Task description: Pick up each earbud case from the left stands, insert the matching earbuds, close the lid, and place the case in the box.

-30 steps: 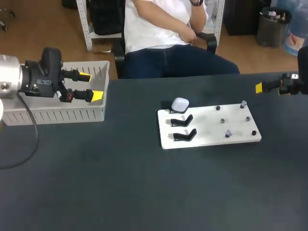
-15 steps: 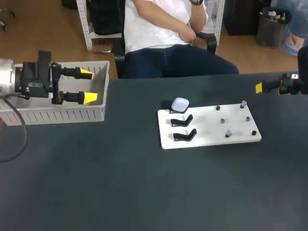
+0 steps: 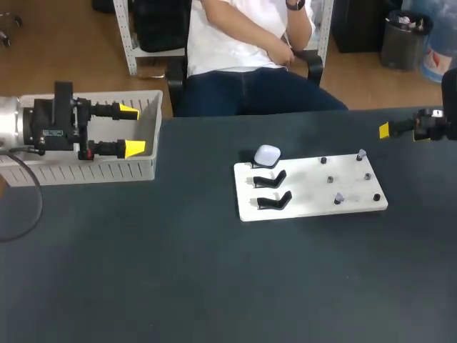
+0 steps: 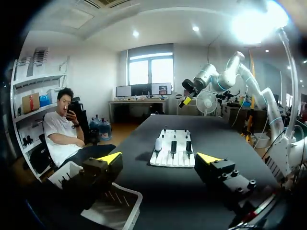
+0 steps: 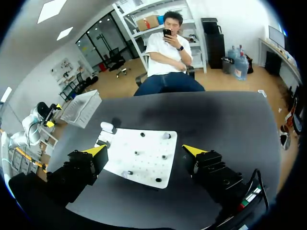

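Head view, from the left: my left arm (image 3: 43,128) comes in over the grey box (image 3: 107,171) at the bench's (image 3: 186,271) far left. The left jaws are released and spread wide, their yellow fingertips (image 3: 134,148) above the box's right end. Right of the middle lies a white board (image 3: 307,196). The white earbud case (image 3: 267,153) sits on the farthest of the stands at the board's left edge, and two black stands (image 3: 270,179) are nearer. Small pegs (image 3: 338,198) dot the board's right half. My right arm (image 3: 428,125) hangs at the far right edge, well apart from the board. The right jaws are released too, their fingertips (image 5: 192,151) spread in the right wrist view.
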